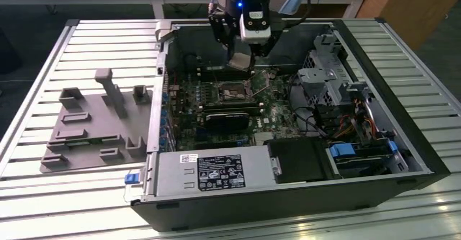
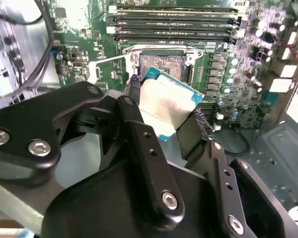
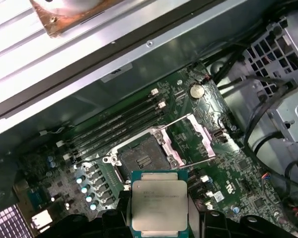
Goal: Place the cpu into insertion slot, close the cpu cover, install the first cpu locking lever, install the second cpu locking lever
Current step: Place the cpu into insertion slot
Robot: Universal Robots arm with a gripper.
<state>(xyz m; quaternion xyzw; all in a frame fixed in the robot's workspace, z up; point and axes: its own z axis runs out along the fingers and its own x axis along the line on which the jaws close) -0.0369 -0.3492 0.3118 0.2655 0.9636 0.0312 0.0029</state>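
Silvery-grey cpu (image 3: 159, 206) clamped between fingers of our gripper (image 2: 166, 100), hanging over motherboard (image 3: 89, 148) just beside bare socket (image 3: 141, 158). We see cpu cover (image 3: 191, 136) raised open. Exterior view: gripper inside open computer case (image 1: 288, 207).

One cpu (image 3: 159, 206), one socket (image 3: 143, 159), perhaps four memory slots (image 2: 174, 21)

Lighting is uneven. Glare whitens the cpu (image 2: 165, 106) in the second wrist view. The case (image 1: 288, 210) interior is shaded.
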